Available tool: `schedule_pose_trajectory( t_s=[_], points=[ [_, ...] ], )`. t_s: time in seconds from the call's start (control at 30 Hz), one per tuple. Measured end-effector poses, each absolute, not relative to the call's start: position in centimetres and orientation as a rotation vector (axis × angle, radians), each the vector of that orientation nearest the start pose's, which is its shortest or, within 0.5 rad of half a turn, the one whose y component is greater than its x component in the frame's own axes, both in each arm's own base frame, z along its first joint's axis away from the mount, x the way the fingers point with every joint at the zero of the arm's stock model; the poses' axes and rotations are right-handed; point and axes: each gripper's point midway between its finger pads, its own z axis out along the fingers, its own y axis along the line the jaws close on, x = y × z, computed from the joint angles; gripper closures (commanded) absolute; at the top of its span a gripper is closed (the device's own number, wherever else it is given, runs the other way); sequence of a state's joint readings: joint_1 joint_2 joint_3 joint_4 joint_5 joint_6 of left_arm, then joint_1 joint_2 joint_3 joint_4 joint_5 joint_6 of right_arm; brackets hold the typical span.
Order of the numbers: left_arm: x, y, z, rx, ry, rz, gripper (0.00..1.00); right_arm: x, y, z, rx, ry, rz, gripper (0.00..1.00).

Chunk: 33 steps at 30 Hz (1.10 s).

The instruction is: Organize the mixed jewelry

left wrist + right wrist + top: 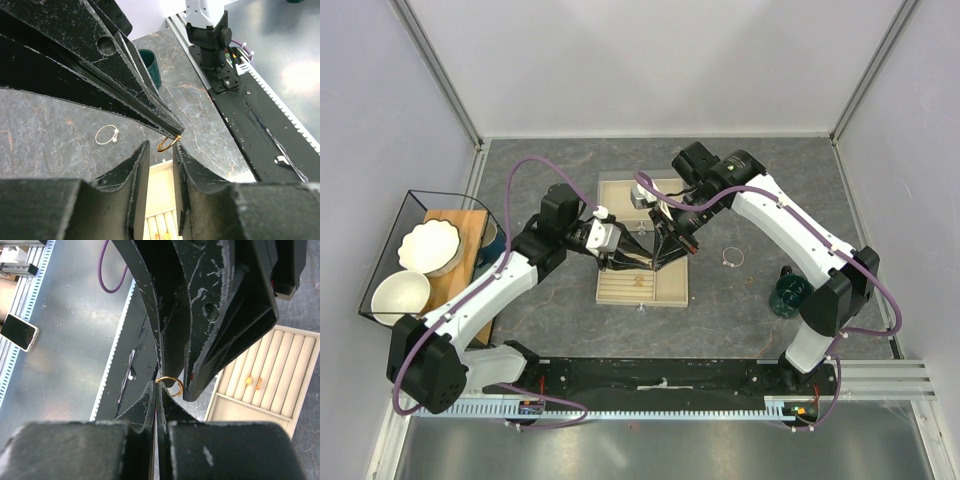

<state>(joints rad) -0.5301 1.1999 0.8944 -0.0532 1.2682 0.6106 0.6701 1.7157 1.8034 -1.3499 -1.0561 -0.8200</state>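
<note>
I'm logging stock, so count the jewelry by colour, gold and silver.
Gold: 3, one ring in the right fingers, two small pieces in the tray
Silver: 1, the wire hoop
Total: 4
Speck beside the tray: too small to tell.

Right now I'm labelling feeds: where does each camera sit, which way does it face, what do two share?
Top external: high behind, looking down; left arm, right arm meet over the tray box.
Left wrist: along its own left gripper toward the right arm's base.
Right wrist: along its shut right gripper, toward the near-edge rail.
Shared: both wrist views show the gold ring.
</note>
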Motion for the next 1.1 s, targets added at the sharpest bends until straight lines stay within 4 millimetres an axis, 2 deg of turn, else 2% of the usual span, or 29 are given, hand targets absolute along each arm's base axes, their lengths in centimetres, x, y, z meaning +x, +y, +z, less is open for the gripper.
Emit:
schedule_pose_trajectory(
  t_s=[0.17, 0.4, 0.53, 0.63, 0.67, 0.83, 0.87, 0.97, 1.1],
  points=[
    [18.0, -29.2, 25.7, 1.568, 0.92, -1.149, 0.77, 17.1, 31.0, 26.8, -1.808, 1.639, 1.373, 0.98],
    [17.9, -29.1, 25.4, 1.567, 0.933, -1.155, 0.98, 17.0, 30.9, 26.8, -1.808, 1.651, 1.377, 0.96],
    [17.7, -29.1, 25.3, 1.565, 0.94, -1.157, 0.99, 17.0, 30.8, 26.8, -1.807, 1.661, 1.374, 0.93],
    [17.7, -29.1, 25.4, 1.563, 0.945, -1.157, 0.98, 17.0, 30.7, 26.9, -1.804, 1.666, 1.37, 0.85],
    [17.7, -29.1, 25.4, 1.562, 0.946, -1.158, 0.98, 16.9, 30.7, 26.9, -1.801, 1.673, 1.368, 0.79],
    [17.6, -29.0, 25.7, 1.558, 0.945, -1.154, 0.98, 17.1, 30.4, 26.8, -1.778, 1.735, 1.331, 0.69],
    [17.6, -29.0, 25.7, 1.557, 0.948, -1.151, 0.98, 17.2, 30.3, 26.8, -1.77, 1.75, 1.317, 0.6],
    [17.7, -29.0, 25.7, 1.552, 0.961, -1.144, 0.98, 17.6, 30.2, 26.9, -1.748, 1.784, 1.266, 0.51],
    [17.7, -28.9, 25.7, 1.546, 0.974, -1.141, 0.98, 18.8, 30.0, 26.8, -1.709, 1.831, 1.157, 0.5]
  ],
)
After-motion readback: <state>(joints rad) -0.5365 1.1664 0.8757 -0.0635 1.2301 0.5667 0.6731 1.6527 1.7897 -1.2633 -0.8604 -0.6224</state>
